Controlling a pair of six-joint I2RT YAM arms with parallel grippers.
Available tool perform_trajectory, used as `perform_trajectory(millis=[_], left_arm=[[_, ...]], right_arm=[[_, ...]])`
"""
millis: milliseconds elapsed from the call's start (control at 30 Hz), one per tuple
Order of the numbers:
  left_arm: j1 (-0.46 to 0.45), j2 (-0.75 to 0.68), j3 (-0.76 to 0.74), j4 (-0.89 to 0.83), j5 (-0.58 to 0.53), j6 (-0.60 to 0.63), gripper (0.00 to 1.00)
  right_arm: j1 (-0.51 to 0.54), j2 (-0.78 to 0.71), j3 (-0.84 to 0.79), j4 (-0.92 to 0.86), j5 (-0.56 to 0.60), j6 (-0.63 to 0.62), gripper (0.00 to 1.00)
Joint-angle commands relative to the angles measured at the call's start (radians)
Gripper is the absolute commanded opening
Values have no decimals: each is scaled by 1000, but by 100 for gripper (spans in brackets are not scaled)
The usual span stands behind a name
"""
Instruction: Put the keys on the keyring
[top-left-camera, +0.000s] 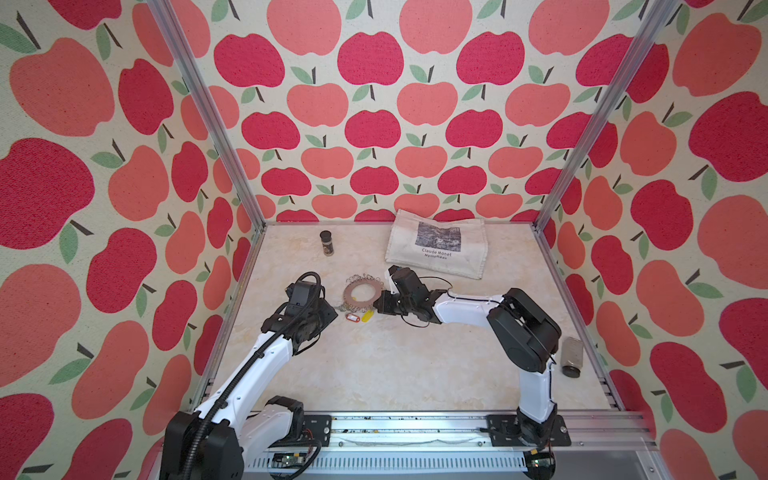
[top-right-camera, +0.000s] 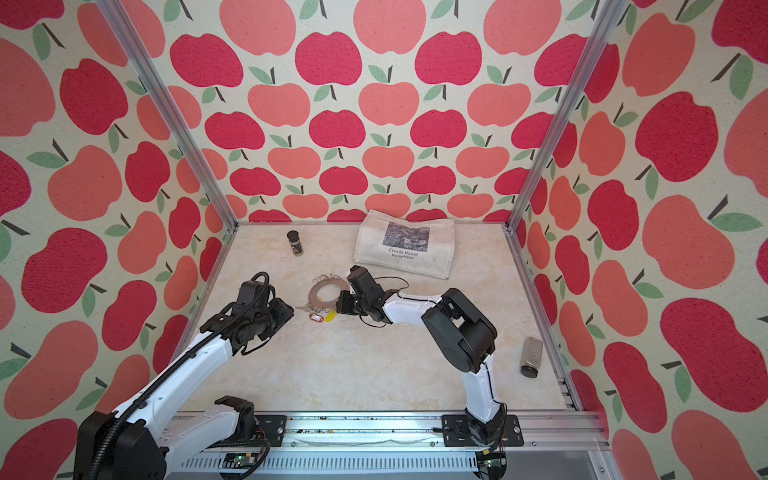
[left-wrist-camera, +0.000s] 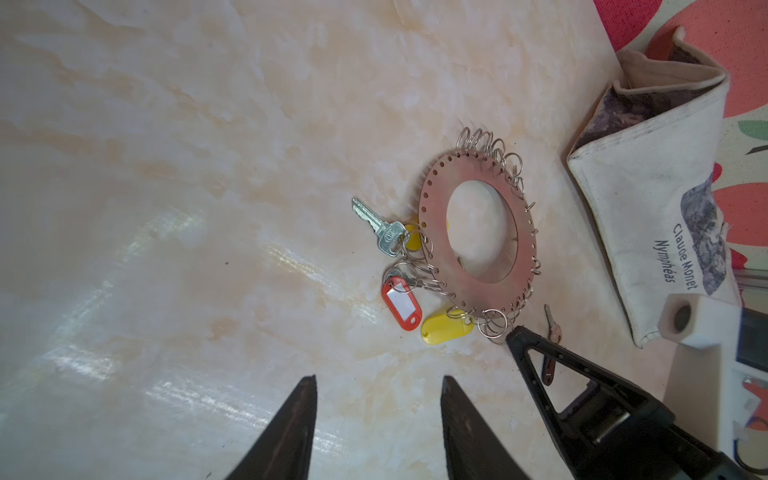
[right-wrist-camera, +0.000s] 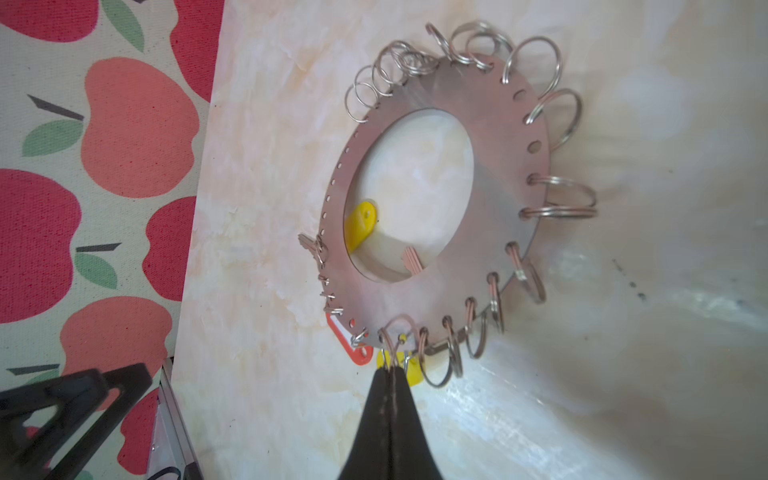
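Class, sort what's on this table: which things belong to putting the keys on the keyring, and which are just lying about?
Job: keyring, pinched by the shut right gripper; dark-tagged key beside it; open left gripper.
Lying about: cloth bag; upright spice jar; jar on its side; red tag and yellow tag already on the ring.

Robot lab test booth, aluminium frame posts (top-left-camera: 208, 112), apple-print walls (top-left-camera: 374, 104), marble-look tabletop (top-left-camera: 395, 365)

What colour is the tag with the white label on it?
The tag is red around its white label, clearest in the left wrist view.
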Motion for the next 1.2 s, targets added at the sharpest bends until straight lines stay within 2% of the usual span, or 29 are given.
perform_trajectory(millis=[0,100,233,300,400,667,800,967,1033,1067,1167], left_arm=[[-19,0,42,-29,-7,20,51],[-41,2,64,-30,-20,32,51],[-58,-8,83,-5,-14,53,51],[-62,-18,88,21,3,68,50],[-79,-25,94,92,57,93,50],[-202,-25,125,274,180,171,50],[-242,-48,123,343,225,239,51],[-248,-33,141,256,189,268,50],[-253,-29,140,227,181,264,49],[-254,-29,139,214,172,263,49],[-259,-31,128,194,152,263,50]], right_arm=[[19,-76,90,-231,27,-204,0],[31,-152,99,-323,61,-340,0],[48,-274,68,-359,110,-525,0],[57,-342,37,-345,85,-630,0],[64,-421,1,-343,92,-703,0],[56,-554,-49,-326,88,-703,0],[34,-609,-77,-305,35,-709,0],[-15,-585,-80,-408,36,-678,0],[-29,-579,-111,-439,23,-627,0],[-35,-580,-137,-450,7,-596,2],[-47,-557,-221,-481,-22,-524,19]])
